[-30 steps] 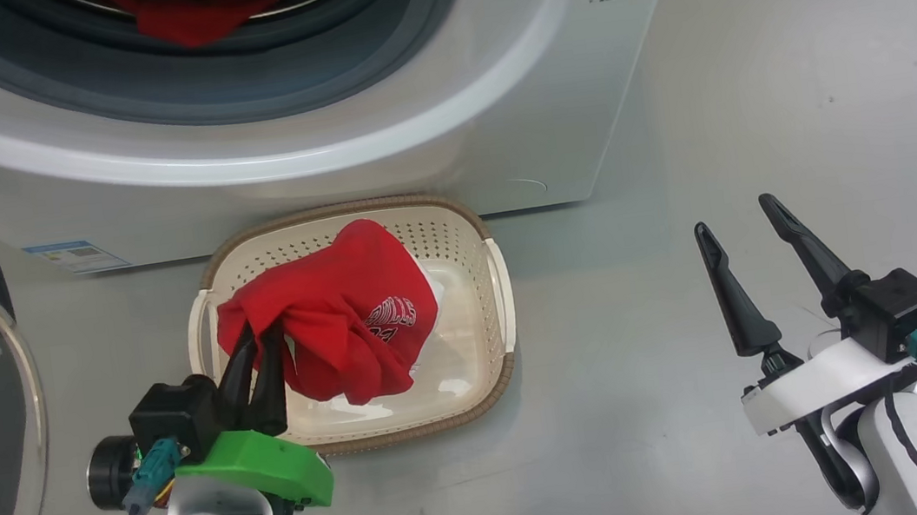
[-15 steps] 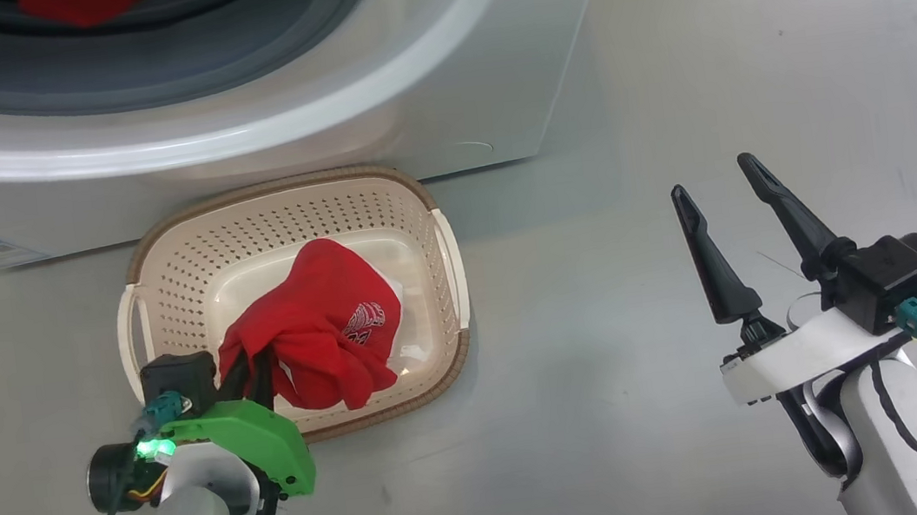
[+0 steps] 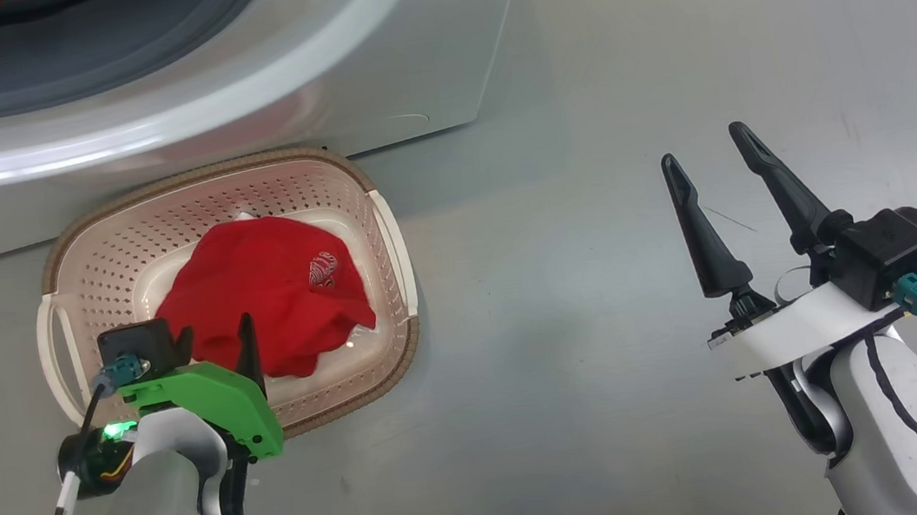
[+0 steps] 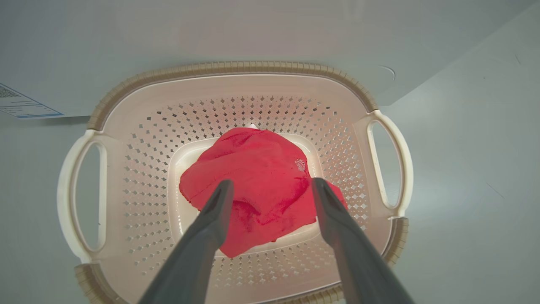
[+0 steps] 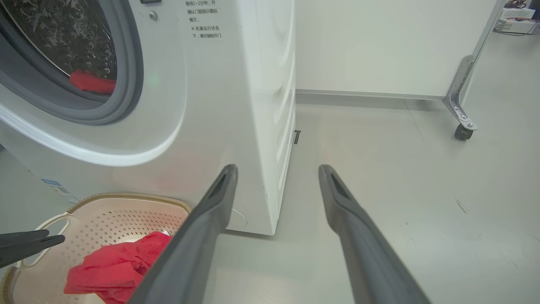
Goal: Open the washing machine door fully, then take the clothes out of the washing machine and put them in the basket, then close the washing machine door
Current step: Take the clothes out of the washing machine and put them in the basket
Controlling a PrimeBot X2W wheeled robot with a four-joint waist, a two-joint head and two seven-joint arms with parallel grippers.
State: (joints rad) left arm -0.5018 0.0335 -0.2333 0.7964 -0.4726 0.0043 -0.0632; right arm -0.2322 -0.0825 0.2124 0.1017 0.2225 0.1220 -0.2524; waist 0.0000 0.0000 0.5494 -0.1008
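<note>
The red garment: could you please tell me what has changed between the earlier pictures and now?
The left gripper opened and let go of the red garment, which dropped flat into the basket. The head camera tilted; that shift is no move of things. The right gripper stayed open and empty; the basket stayed before the washing machine.

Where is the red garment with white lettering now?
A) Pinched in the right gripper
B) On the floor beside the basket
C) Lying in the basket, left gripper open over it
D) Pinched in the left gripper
C: the red garment lies inside the basket, and the left gripper has its fingers spread apart over it.
</note>
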